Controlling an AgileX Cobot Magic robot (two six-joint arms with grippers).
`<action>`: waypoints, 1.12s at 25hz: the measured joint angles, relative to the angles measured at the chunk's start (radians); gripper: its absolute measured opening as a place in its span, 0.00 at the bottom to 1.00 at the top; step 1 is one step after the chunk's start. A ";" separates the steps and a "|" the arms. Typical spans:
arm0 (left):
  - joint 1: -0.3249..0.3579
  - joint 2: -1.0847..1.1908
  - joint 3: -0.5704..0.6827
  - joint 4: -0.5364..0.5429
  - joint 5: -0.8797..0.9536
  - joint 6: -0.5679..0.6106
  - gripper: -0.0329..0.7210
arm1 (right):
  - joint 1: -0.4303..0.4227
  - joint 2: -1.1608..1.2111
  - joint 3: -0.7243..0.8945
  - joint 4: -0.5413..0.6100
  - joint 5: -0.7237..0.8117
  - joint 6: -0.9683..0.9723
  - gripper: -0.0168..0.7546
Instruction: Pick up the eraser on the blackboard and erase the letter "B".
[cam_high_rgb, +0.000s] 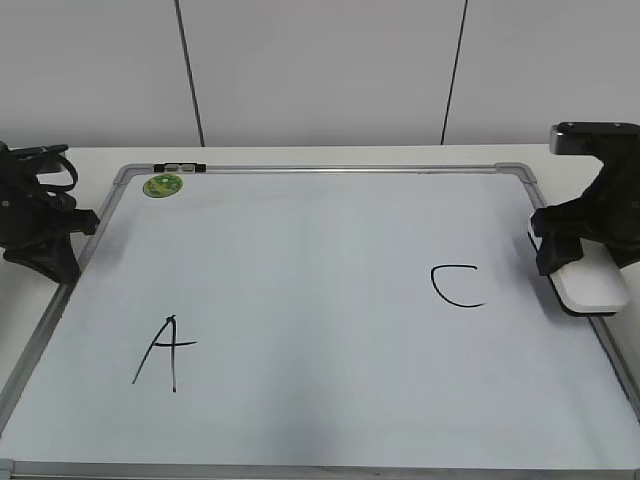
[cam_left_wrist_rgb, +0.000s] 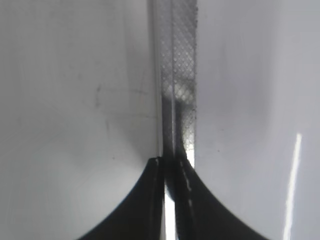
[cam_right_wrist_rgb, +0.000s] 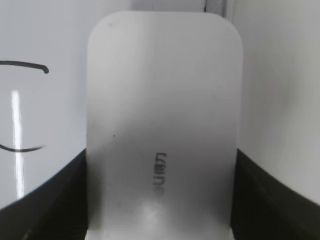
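My right gripper (cam_right_wrist_rgb: 160, 200) has its jaws set against both long sides of the eraser (cam_right_wrist_rgb: 162, 115), holding it. The eraser lies at the right edge of the blackboard (cam_high_rgb: 300, 260), just right of the black "C" (cam_high_rgb: 456, 286), overlapping the silver frame there. I cannot tell whether it is resting on the board or lifted slightly off it.

Between the "A" (cam_high_rgb: 165, 350) and the "C" the board is bare white; no letter "B" shows anywhere, so I judge the erasing done. What seems left is only to set the eraser down and let go, if that is wanted.

My left gripper (cam_left_wrist_rgb: 169, 170) sits at the blackboard's left frame, jaws pressed nearly together with nothing between them. A green magnet (cam_high_rgb: 163, 185) rests in the blackboard's top-left corner.
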 joint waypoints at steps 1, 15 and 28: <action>0.000 0.000 0.000 0.000 0.000 0.000 0.06 | 0.000 0.012 0.000 -0.001 -0.012 0.000 0.74; 0.000 0.000 0.000 0.000 0.000 0.000 0.06 | 0.000 0.120 -0.020 0.004 -0.071 0.000 0.74; 0.000 0.000 0.000 0.000 0.000 0.000 0.06 | 0.000 0.120 -0.026 0.008 -0.107 0.004 0.79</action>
